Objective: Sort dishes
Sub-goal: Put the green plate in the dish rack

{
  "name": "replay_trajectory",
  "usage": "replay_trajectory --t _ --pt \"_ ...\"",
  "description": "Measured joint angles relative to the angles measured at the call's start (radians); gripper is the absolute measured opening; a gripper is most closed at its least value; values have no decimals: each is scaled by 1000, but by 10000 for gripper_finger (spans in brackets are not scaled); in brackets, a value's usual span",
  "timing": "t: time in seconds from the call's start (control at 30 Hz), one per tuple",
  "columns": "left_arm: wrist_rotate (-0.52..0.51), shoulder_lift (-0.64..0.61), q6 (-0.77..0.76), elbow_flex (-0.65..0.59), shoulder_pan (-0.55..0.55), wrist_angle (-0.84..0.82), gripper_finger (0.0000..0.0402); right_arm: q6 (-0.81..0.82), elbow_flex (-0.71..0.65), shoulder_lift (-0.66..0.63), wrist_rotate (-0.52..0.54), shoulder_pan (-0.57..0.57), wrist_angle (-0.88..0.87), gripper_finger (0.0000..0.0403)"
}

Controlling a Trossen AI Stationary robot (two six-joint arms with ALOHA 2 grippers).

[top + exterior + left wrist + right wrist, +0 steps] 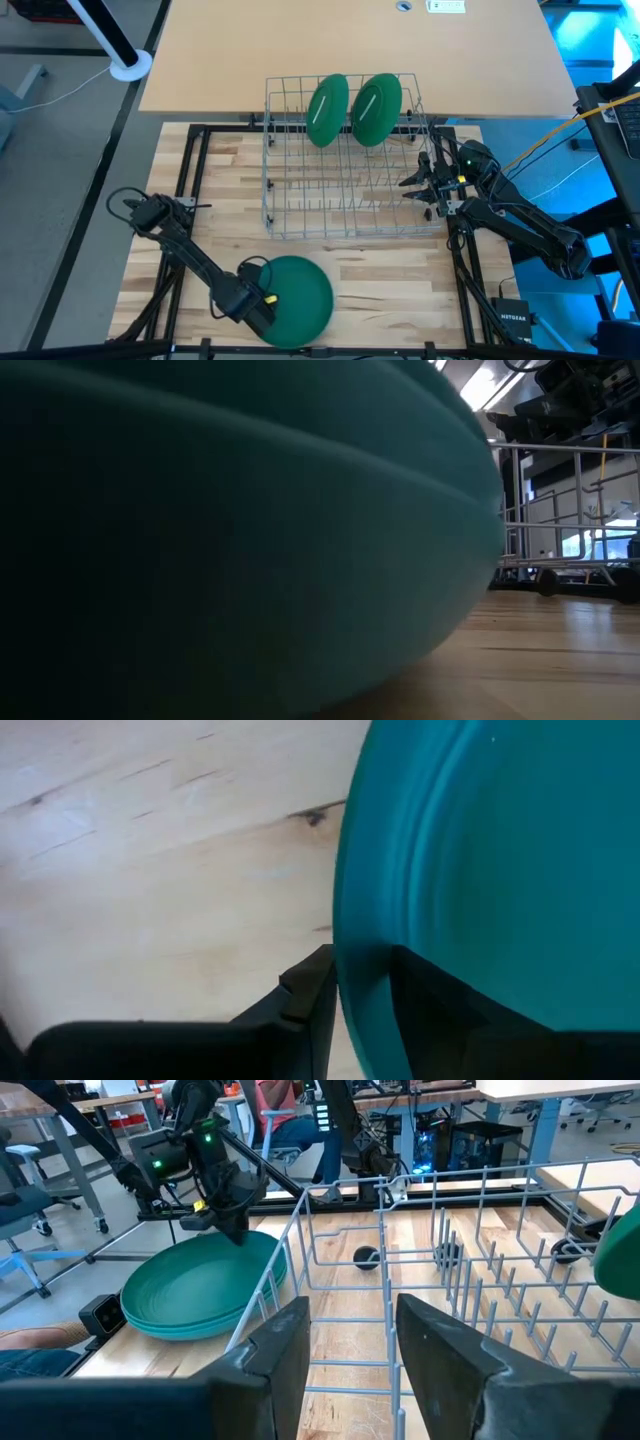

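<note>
**Left pincer straddles the top plate's rim; two plates already racked**

The table (330, 260) is a pale wooden top, and its middle, toward the far edge, is taken by a wire rack (345, 195). The rack sits central so that either arm can reach it, its rows of upright tines made to keep dishes on edge.

Near the front edge of the table, left of centre, lies the stack of green plates (298, 298). The right wrist view shows at least two rims layered there; the exact count cannot be told. They lie flat and nested, which leaves only their rims as a place to grip.

Two racked plates (327, 110) (376, 108) stand side by side in the far row of the rack, tilted on edge between tines, so the nearer rows look free for those to come.

The left pincer (362, 1000) sits at the stack's left rim, its jaws narrowed around the rim of the top plate, one finger outside the lip and one inside. I judge this is the grip for peeling that plate off the stack.

The right pincer (352, 1345) waits by the rack's right side, nearer the table's right edge, jaws apart and holding nothing, facing across the rack.
</note>
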Motion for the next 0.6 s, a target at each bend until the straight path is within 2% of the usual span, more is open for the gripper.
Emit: replay_trajectory --t 0.3,0.6 --pt "125 -32 26 0 12 0 88 0 0 0 9 0 1 154" --pt "130 -32 26 0 34 7 78 0 0 0 10 0 1 154"
